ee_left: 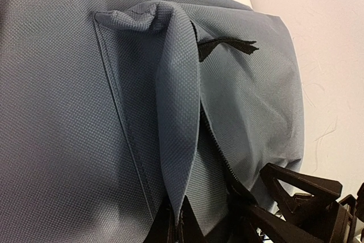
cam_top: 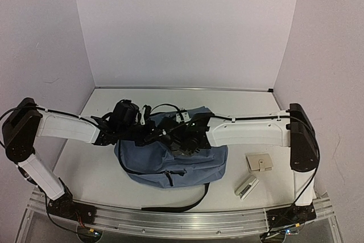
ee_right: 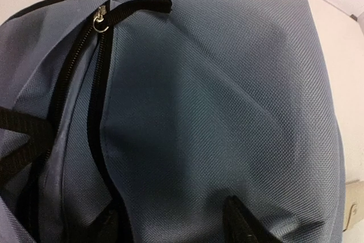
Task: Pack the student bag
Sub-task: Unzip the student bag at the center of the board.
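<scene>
ok so the student bag [cam_top: 170, 160] is lying flat in the middle of the tabletop [cam_top: 96, 174], both arms reaching in over its top end. The left gripper [ee_left: 175, 229] has its fingers clamped tight on a raised fold of the blue fabric right next to the zipper [ee_right: 96, 83]. The right gripper [ee_right: 175, 223] has its fingers partway apart, straddling the cloth, and doesn't look like it's pinching anything. The zip looks at least partly undone to me, but I can't see inside at all. Progress-wise I'd call this early: a small tan wallet-looking thing [cam_top: 259, 162] and a stapler-ish item [cam_top: 247, 187] sit out on the tabletop to the right of the bag, well apart from it. So I'd guess what's left is opening it up, loading those two and zipping it shut
</scene>
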Available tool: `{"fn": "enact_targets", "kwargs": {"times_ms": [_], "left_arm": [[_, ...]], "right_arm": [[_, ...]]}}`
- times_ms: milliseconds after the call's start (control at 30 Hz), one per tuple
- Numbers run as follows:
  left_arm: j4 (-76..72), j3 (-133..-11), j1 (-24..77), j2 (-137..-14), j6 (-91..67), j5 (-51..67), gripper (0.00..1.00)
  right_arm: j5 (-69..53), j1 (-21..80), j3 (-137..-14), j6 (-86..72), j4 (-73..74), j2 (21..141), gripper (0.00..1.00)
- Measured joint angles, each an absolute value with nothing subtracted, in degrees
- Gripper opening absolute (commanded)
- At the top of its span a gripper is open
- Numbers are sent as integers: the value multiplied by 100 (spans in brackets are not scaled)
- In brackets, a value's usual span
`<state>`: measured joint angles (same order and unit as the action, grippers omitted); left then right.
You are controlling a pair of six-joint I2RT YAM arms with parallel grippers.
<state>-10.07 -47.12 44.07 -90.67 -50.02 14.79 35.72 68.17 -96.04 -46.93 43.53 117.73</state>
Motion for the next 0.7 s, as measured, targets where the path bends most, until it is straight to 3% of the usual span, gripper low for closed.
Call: {"fn": "enact_targets", "kwargs": {"times_ms": [67, 300, 700], "left_arm": [[-1015, -4711, 4407, -9067, -5004, 1480, 0], [-1097, -4660, 4403, -9060, -5093, 1470, 0], [-1146, -4528, 4381, -8969, -5407, 1425, 0]], "right_arm": [[3674, 6840, -9689, -4780, 4471, 11821, 26], [3813, 6858, -9960, -5032, 4570, 11786, 1], [3676, 6866, -9257, -5306, 3950, 10509, 0]]}}
